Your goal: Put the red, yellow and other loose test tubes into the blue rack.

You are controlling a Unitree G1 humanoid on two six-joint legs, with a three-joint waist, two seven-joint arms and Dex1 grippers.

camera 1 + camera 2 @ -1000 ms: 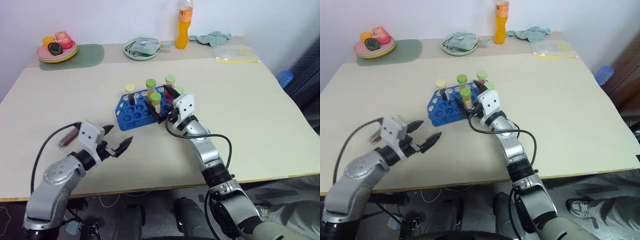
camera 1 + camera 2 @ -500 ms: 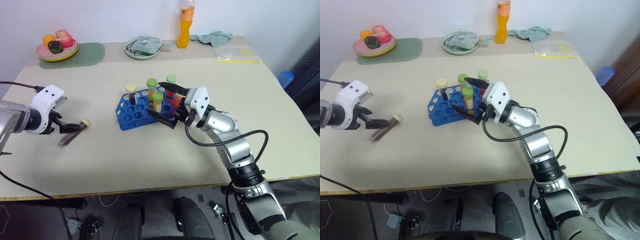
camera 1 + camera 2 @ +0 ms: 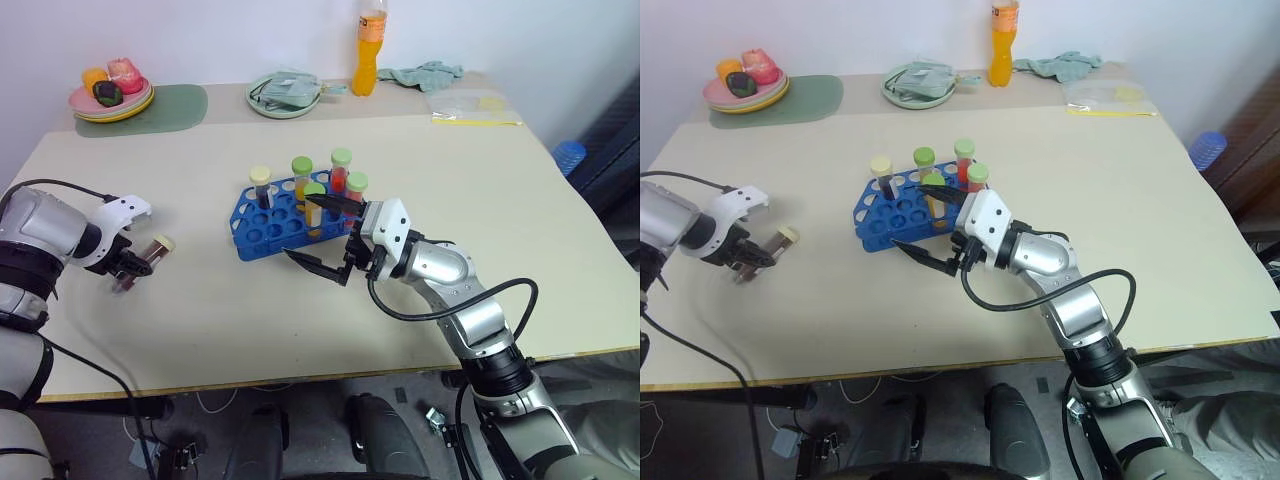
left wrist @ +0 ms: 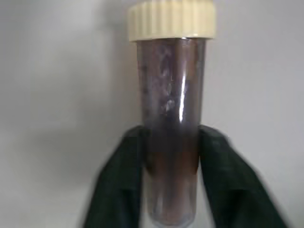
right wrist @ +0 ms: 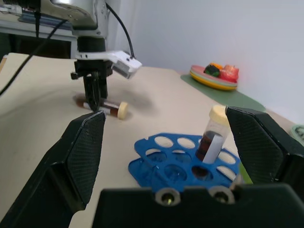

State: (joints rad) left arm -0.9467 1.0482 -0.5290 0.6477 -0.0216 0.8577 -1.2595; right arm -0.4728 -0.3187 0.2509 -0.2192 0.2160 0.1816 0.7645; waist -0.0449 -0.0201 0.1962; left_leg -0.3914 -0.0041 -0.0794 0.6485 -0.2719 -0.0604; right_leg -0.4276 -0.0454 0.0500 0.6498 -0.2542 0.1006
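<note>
Tube: our left gripper (image 4: 168, 183) pinches the maroon tube (image 4: 170, 128), lying on the table left of the rack (image 3: 262, 228).
Right gripper (image 3: 325, 235): jaws wide, empty, by the rack.
Next: we lift straight, turn it cap-up, seat it in a free hole.

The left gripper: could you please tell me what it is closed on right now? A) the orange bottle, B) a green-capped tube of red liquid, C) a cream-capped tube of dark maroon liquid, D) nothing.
C: the left gripper has its fingers pressed on both sides of the dark maroon tube with a cream cap.
</note>
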